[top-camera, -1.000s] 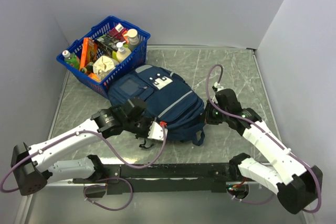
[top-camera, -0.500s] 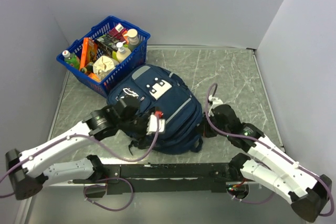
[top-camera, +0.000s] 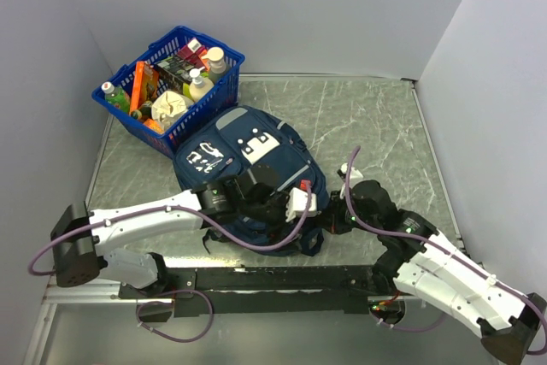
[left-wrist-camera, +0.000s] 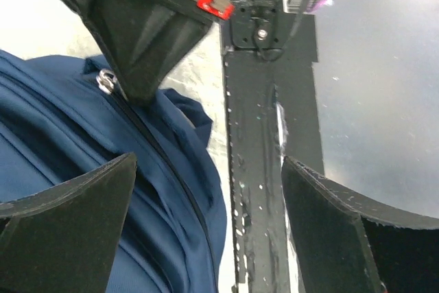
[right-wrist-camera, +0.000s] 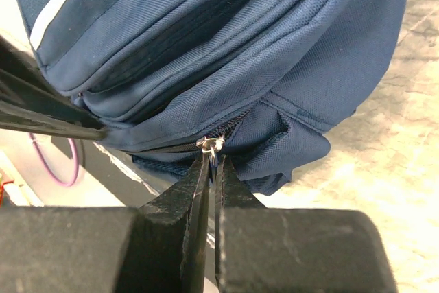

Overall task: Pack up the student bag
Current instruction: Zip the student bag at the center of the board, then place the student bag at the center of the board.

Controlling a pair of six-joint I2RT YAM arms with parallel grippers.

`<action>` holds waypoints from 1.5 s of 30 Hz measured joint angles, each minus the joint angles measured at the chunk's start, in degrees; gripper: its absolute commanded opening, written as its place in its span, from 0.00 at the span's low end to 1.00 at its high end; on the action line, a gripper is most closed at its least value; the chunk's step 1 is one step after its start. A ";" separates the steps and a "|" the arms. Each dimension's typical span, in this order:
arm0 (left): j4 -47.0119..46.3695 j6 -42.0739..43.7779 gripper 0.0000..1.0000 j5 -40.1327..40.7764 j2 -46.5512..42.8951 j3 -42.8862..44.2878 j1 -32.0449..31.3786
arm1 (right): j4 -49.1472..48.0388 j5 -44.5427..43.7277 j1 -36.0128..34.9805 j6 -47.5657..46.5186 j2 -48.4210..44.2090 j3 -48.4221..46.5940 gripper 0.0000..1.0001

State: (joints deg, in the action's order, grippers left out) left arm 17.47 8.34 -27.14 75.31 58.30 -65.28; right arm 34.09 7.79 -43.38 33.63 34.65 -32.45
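- Top external: the student bag [top-camera: 248, 160] lies flat on the table [top-camera: 376, 117], front panel up. Its long axis runs from the blue basket [top-camera: 224, 81] at far left down toward the near edge, between the two arms.
- The left gripper [top-camera: 301, 204] hangs over the bag's near end. The right gripper [top-camera: 336, 220] presses against the bag's near right corner, so both grippers meet at the same end, just beside each other.
- Left wrist: the left gripper [left-wrist-camera: 206, 164] is released, its fingers [left-wrist-camera: 68, 217] spread wide with only navy fabric and the black base rail [left-wrist-camera: 260, 190] between them, and it grips nothing.
- Ahead of the left gripper, a dark tapered finger, apparently the right arm's, comes down onto a small metal zip pull [left-wrist-camera: 104, 81]. The zip line runs from there back under the left gripper's open jaws.
- Right wrist: the right gripper [right-wrist-camera: 211, 169] is clenched, its two fingertips pinching the zip pull [right-wrist-camera: 210, 143] at the bag's [right-wrist-camera: 206, 32] lower seam.
- The closed zip track leads away to the left of the pull.
- In my judgement, opening this compartment means dragging the pull along that seam. The left gripper is placed to pin the fabric beside it, but has not taken hold.
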 measured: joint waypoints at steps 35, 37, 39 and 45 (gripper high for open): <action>-7.23 7.02 0.01 14.25 2.93 -2.08 -3.28 | 9.25 7.30 9.79 -2.56 5.66 -7.85 0.00; -7.41 8.72 0.01 13.60 1.60 -2.80 -3.04 | 9.73 9.64 12.28 -3.58 6.43 -8.85 0.00; -7.06 10.60 0.01 12.79 0.46 -3.08 -2.73 | 9.90 11.56 13.51 -4.50 8.59 -10.08 0.00; -0.44 19.71 0.01 8.61 -1.29 -2.97 -1.84 | 9.29 17.64 15.13 -7.72 16.39 -11.93 0.00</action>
State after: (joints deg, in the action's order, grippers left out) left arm 17.04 28.05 -18.52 74.02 55.33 -67.11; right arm 43.38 25.43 -28.25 25.91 51.05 -44.38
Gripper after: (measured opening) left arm 0.022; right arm 0.061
